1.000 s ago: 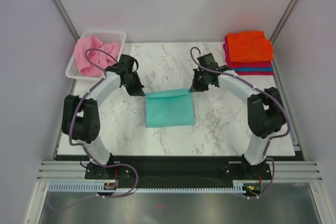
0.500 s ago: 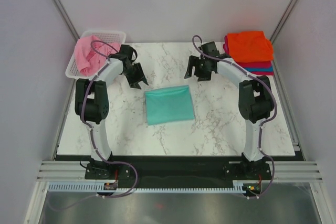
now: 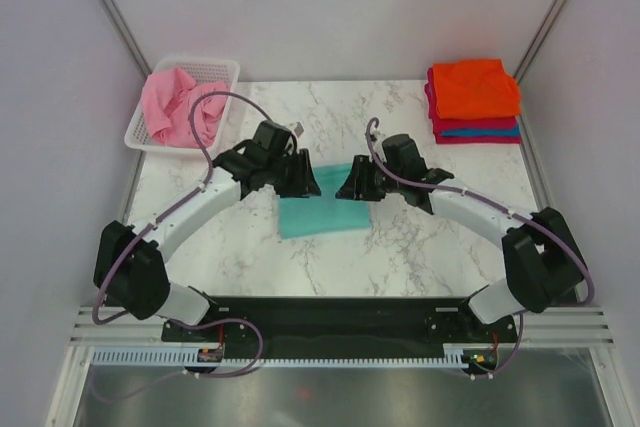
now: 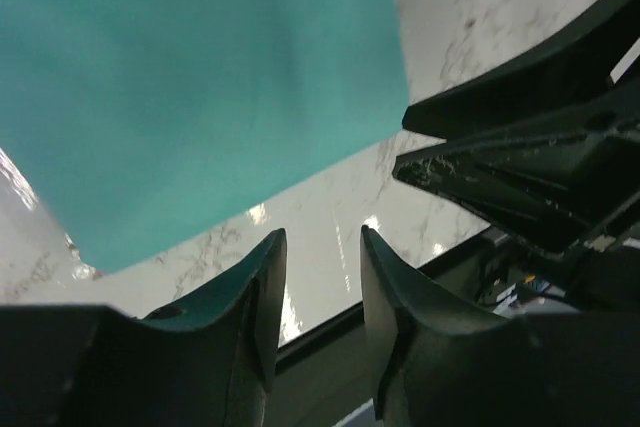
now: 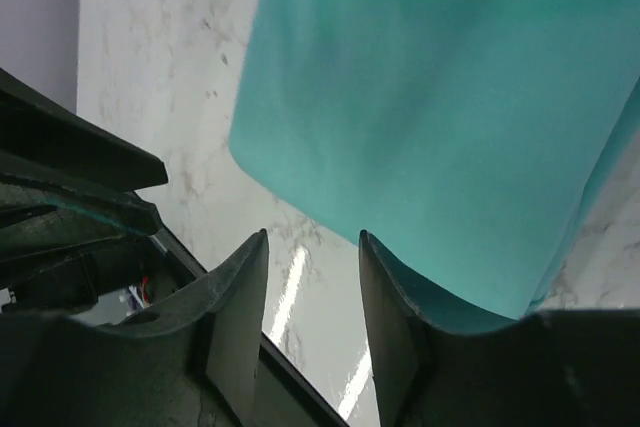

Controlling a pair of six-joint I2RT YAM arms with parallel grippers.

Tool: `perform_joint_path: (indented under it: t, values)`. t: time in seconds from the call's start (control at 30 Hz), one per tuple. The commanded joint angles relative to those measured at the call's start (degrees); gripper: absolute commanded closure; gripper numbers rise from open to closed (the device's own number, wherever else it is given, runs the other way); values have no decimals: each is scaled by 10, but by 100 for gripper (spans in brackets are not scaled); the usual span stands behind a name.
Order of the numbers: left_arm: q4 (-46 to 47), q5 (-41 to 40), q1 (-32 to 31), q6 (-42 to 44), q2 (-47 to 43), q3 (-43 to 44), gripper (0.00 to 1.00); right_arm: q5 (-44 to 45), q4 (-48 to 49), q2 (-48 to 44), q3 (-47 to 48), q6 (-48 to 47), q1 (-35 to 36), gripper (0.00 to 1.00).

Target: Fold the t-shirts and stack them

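A teal t-shirt (image 3: 322,217) lies folded in a rectangle at the middle of the marble table. Both grippers hover over its middle, tips close together. My left gripper (image 3: 306,183) is open with nothing between its fingers; in its wrist view (image 4: 322,247) the teal t-shirt (image 4: 200,77) fills the upper left. My right gripper (image 3: 349,186) is also open and empty (image 5: 312,245), with the teal t-shirt (image 5: 440,117) spread above it. A pink t-shirt (image 3: 172,107) lies crumpled in the basket. Folded orange (image 3: 474,87), crimson and blue t-shirts form a stack at the back right.
The white slotted basket (image 3: 228,71) stands at the table's back left corner. Bare marble table (image 3: 430,242) lies around the teal shirt. The right gripper's black body (image 4: 540,167) shows in the left wrist view, and the left arm (image 5: 70,197) in the right wrist view.
A second ago both grippers were shut at the teal shirt's far edge. They opened, pulled back toward the rear, then swung in over the shirt's middle.
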Motion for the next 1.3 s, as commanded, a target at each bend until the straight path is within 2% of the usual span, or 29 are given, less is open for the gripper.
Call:
perform_joint_path:
  t: [0.0,0.03,0.2,0.23,0.37,0.47,0.6,0.63,0.7,0.73,0.8,0.83,0.87,0.9,0.93,1.0,1.03,1.13,1.27]
  values:
    - [134,30,-14,-74,-13,-124,58,-72,164,27,-106,90,0,52]
    - [143,31,-17,-79,-13,-141,59,-73,204,30,-125,98,-1,53]
    - [150,-23,-19,-76,1,-235,63,-19,242,52,-221,98,-1,56]
    - [150,-51,-17,-74,4,-262,63,-15,252,56,-244,98,0,57]
    - [158,-84,-14,-63,25,-305,65,-19,310,58,-312,120,2,60]
    - [153,-108,-14,-35,36,-302,78,-12,339,36,-361,150,20,63]
    - [122,-166,-12,12,49,-259,77,26,350,-15,-403,205,96,65]
    - [100,-175,-10,23,64,-235,78,49,344,-47,-410,228,144,65]
    - [71,-218,-10,48,73,-210,78,82,294,-85,-404,240,196,65]
    - [41,-237,-10,44,75,-197,78,99,265,-129,-386,239,239,62]
    - [-1,-296,-7,9,81,-179,78,142,169,-175,-361,227,258,57]
    - [-13,-301,0,6,84,-166,78,160,135,-225,-335,221,257,43]
    - [-30,-305,5,-1,89,-161,78,207,99,-249,-318,197,256,35]
    - [-35,-305,8,-2,90,-156,78,231,33,-270,-300,183,250,29]
    - [-40,-307,14,-5,89,-150,76,245,7,-300,-265,168,225,14]
    - [-67,-310,17,-20,80,-146,74,236,-35,-311,-239,126,178,2]
    - [-83,-316,18,-28,75,-137,74,225,-40,-305,-220,115,118,2]
    - [-143,-300,15,-43,24,-117,73,161,-31,-251,-196,73,9,2]
    - [-159,-252,14,0,-103,-124,68,110,5,-150,-160,36,-70,2]
